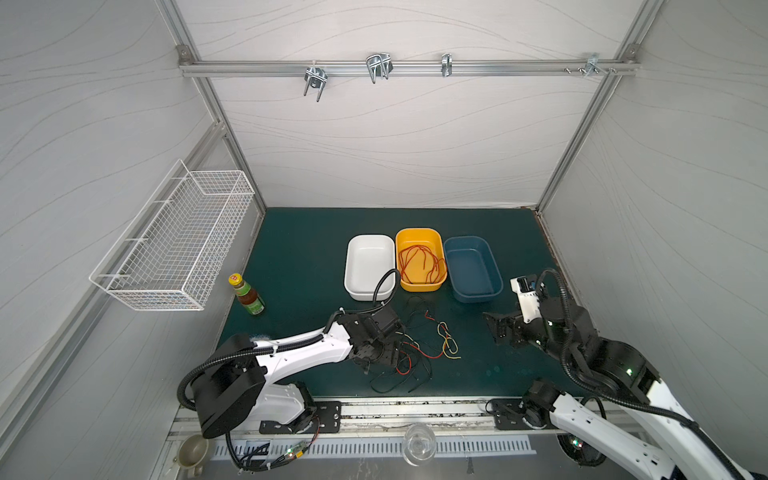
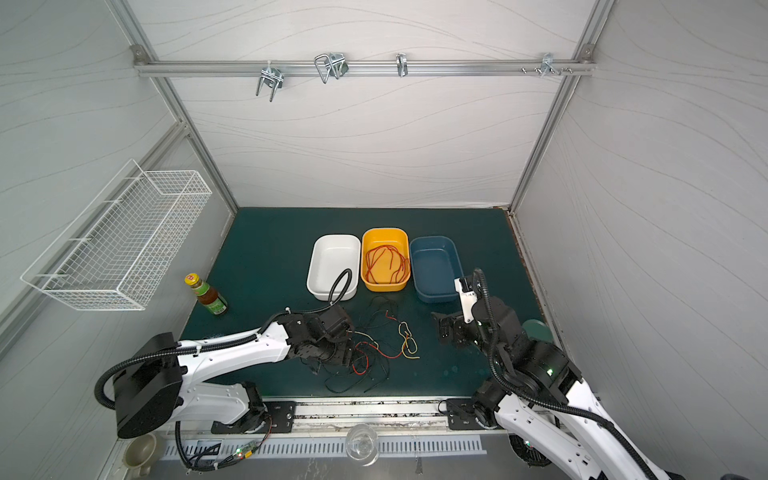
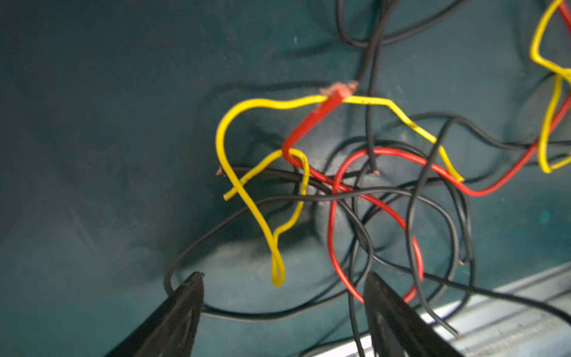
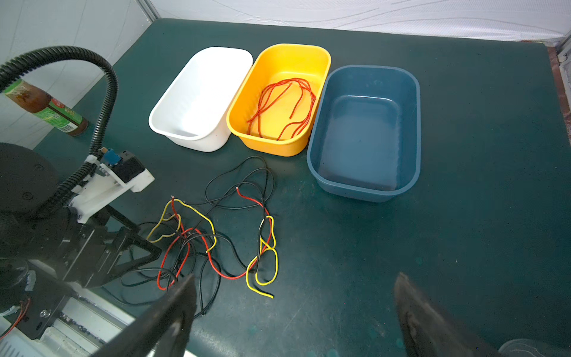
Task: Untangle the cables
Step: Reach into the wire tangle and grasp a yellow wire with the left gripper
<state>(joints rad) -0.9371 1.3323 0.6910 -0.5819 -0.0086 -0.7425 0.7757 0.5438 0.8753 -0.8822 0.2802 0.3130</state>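
Left gripper (image 3: 284,278) hangs low over the cables (image 1: 415,347), a red, black and yellow tangle near the table's (image 1: 299,257) front edge. Its jaws are apart around a yellow loop (image 3: 278,275), apparently to pinch it free. Behind, seemingly for sorting, sit a white tray (image 1: 370,257), empty; a yellow tray (image 1: 415,237) holding loose red cables (image 1: 419,264); and a blue tray (image 1: 473,266), empty. Right gripper (image 4: 295,276) hovers aside, jaws wide, holding nothing.

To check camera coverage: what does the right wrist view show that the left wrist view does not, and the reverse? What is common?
Only right wrist view: white bin, yellow bin holding red cables, blue bin, sauce bottle. Only left wrist view: close detail of frayed copper at a red cable's end. Both: the tangled red, black and yellow cables on the green mat, and the open left tool.
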